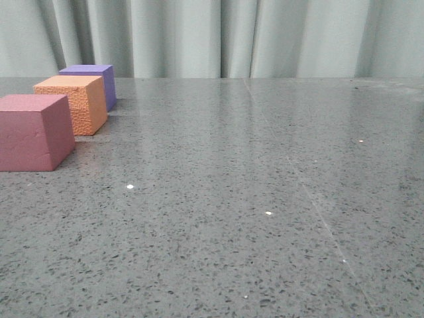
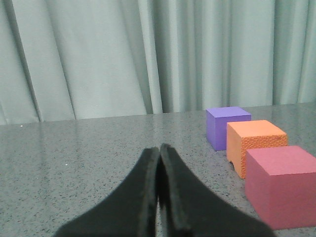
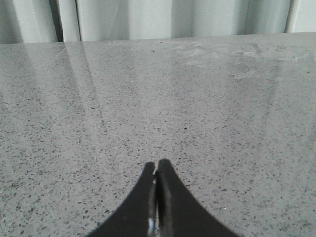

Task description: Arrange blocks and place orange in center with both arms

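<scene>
With the left gripper [image 2: 159, 197] and right gripper [image 3: 156, 202] both closed on nothing, the pebbled orange foam cube [image 1: 73, 103] already sat between the smooth pink-red foam cube [image 1: 34, 131] and purple foam cube [image 1: 93, 81] at ten o'clock on the grey speckled table [image 1: 265, 199], so little seemingly remained.

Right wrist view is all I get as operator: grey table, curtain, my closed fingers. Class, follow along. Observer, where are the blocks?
Observer: On the table's left side in the front view, in a row running away from the robot: pink-red block nearest, orange block in the middle, purple block farthest.
Operator: Is the left gripper holding one?
Observer: No. The left gripper is shut on nothing, short of the blocks.
Operator: Anything odd about the orange one?
Observer: The left wrist view shows a small notch in its bottom edge.
</scene>
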### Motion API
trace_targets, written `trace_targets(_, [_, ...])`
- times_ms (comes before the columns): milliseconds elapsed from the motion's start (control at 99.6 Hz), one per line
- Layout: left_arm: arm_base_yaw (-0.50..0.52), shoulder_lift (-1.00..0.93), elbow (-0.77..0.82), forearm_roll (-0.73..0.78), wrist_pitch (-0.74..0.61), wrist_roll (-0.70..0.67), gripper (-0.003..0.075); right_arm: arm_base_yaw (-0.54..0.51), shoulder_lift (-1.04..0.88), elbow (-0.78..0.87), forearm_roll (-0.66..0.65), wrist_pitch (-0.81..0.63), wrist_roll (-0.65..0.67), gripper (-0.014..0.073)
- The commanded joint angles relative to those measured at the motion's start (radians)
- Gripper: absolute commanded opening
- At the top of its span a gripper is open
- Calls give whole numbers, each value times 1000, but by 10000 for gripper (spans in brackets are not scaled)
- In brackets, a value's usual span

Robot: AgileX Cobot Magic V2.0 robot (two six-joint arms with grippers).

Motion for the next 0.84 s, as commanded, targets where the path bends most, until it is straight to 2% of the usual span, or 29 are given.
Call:
trace_targets(0, [3,-34,56,-8,-72,-12,-19,-3,-9,-14,-3,-85,-8,-67])
trace_targets(833, [3,-34,56,-19,-72,-12,-19,-3,-9,-14,-3,-85,-8,-67])
